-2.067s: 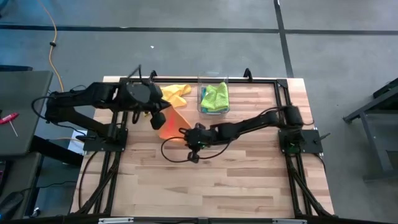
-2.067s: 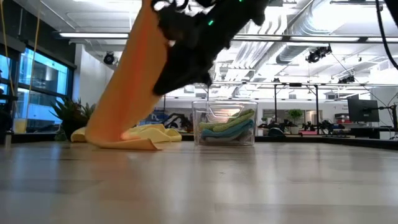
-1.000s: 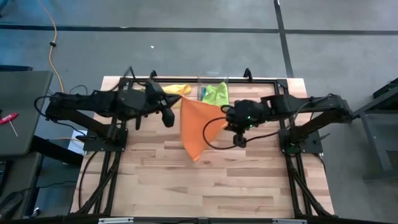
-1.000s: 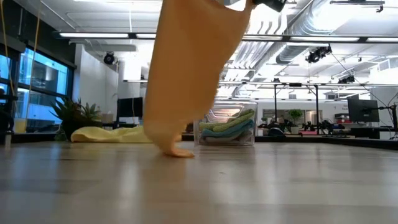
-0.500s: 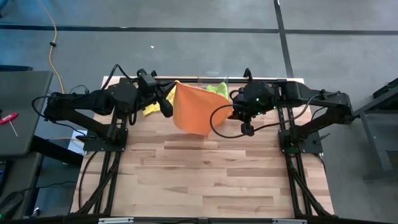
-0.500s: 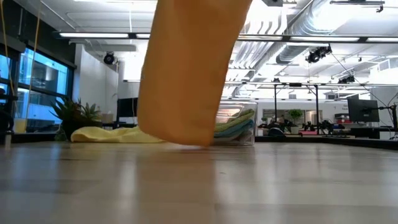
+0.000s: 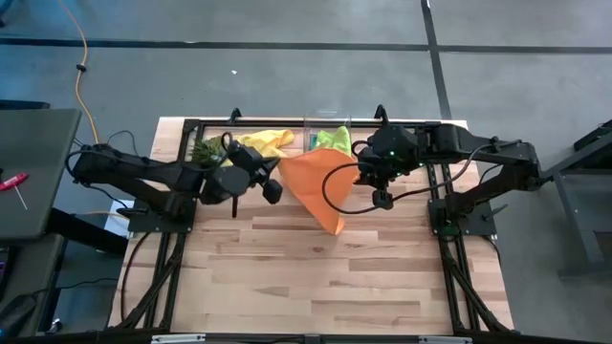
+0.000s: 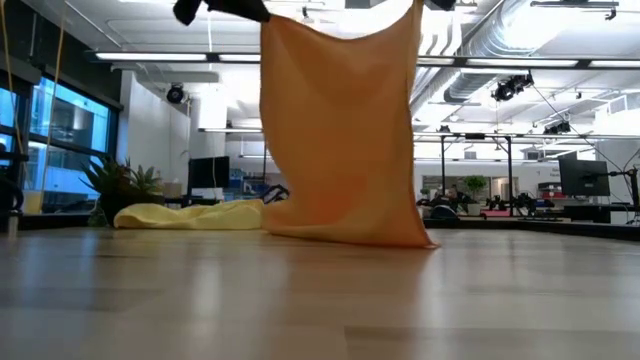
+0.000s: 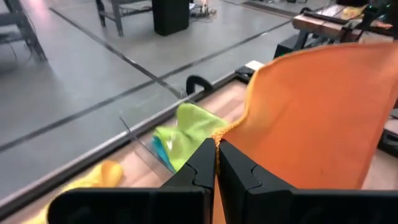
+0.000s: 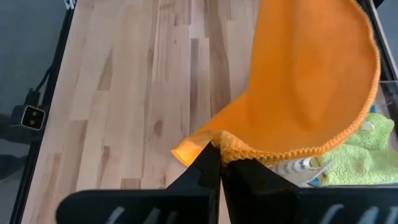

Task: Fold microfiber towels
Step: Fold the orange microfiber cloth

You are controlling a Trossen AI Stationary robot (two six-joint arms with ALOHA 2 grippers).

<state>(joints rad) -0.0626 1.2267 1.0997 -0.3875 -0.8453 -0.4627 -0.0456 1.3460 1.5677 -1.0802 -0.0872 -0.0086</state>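
Note:
The orange microfiber towel (image 7: pixel 320 186) hangs as a broad sheet (image 8: pixel 340 130) between my two grippers over the table's far middle. Its lower edge (image 8: pixel 350 236) rests on the wood. My left gripper (image 7: pixel 273 188) is shut on one upper corner and my right gripper (image 7: pixel 382 199) on the other. A yellow towel (image 7: pixel 263 141) lies flat near the far edge. A lime green towel (image 9: pixel 186 127) sits in a clear box. My left gripper pinches the orange towel's upper corner (image 9: pixel 220 133) at its stitched edge between the two shut fingers, coming nearly level from the table's left. The towel hangs below it. Its top edge sags slightly toward the other gripper. My right gripper pinches the opposite upper corner (image 10: pixel 227 145) at the hemmed edge between its shut fingers, slanting downward from the table's right. A small tip of cloth (image 10: pixel 186 151) sticks out past the fingers. The sheet drops from there to the table.
The clear plastic box (image 7: pixel 328 143) stands at the far edge behind the hanging towel. A green leafy clump (image 7: pixel 206 150) sits at the far left by the black frame rail (image 7: pixel 402 122). Bare wood (image 7: pixel 316 277) stretches toward the near edge.
My right gripper has drawn back toward the far right with its corner. My left gripper has moved only slightly, toward the middle. The orange towel, which hung narrow with one point on the table, is now spread wide between both grippers with its lower edge on the wood.

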